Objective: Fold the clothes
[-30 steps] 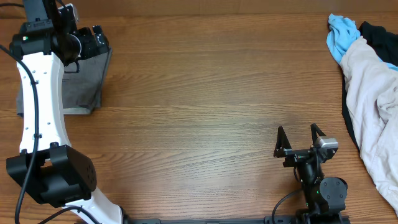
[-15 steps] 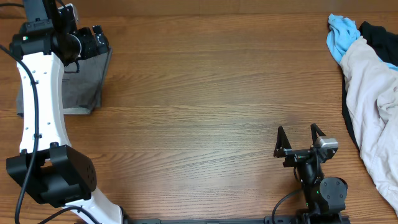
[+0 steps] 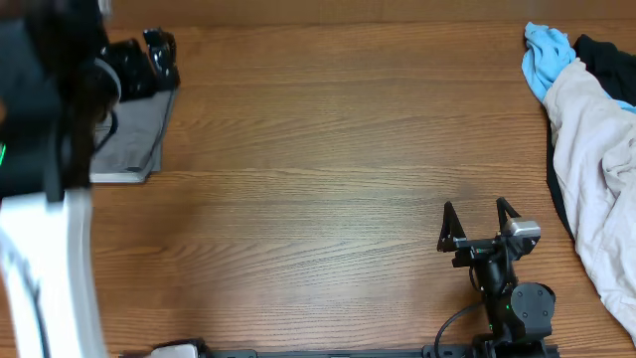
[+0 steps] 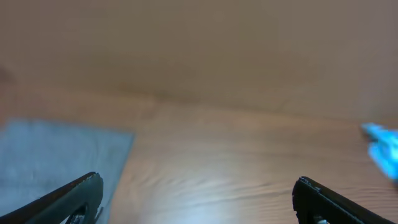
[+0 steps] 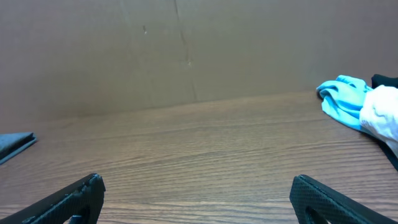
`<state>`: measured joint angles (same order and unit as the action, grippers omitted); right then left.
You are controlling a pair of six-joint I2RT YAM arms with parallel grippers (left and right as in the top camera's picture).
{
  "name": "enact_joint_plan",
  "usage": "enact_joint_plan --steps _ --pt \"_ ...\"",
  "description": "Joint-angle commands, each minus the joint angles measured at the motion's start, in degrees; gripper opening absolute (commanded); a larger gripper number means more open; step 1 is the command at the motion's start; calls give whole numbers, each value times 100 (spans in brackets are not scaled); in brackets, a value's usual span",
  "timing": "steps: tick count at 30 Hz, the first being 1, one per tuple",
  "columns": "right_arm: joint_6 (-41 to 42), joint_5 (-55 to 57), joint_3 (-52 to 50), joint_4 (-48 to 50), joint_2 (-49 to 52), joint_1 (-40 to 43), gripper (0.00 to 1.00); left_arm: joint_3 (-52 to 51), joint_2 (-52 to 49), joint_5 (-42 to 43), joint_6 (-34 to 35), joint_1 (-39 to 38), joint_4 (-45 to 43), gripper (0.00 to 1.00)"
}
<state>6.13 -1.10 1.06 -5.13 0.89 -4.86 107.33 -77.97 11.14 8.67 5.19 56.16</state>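
The gray shorts (image 3: 129,139) are lying flat in a folded rectangle at the far-left side of the table (image 3: 318,149), and neither gripper is holding them. Starting at the near edge, the right gripper (image 3: 475,211) is sitting low near the robot's base. Its fingers are spread wide with nothing between them, just bare wood showing in its wrist view. From there the shorts (image 5: 15,143) are only peeking in as a dark sliver at the left edge.

Further back on the left, the left gripper (image 3: 162,60) is hanging over the far end of the shorts. It's also gaping wide and empty, and that arm is looking pretty smeared in the overhead shot. Its own camera is blurry too, showing the shorts (image 4: 56,155) under the left finger.

Way off at the far-right corner, a light-blue cloth (image 3: 545,60) is bunching up against a whitish-pink garment (image 3: 596,169), with something dark (image 3: 606,55) poking out behind them.
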Motion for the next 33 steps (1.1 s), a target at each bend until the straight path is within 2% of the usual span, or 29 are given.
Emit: enact_joint_plan --steps 1,8,17,23,33 --pt "-37 -4 -61 35 -72 39 100 42 557 -17 35 -175 20 100" --pt "-35 -4 -61 35 -72 39 100 42 1709 -17 35 -275 24 100" --pt "-37 -4 -61 35 -72 39 100 -120 2706 -20 35 -254 101 100" --pt "-37 -4 -61 35 -72 39 100 -1119 3491 -431 13 -140 26 100" --pt "-37 -4 -61 35 -72 39 100 -3289 4752 -581 11 164 363 100"
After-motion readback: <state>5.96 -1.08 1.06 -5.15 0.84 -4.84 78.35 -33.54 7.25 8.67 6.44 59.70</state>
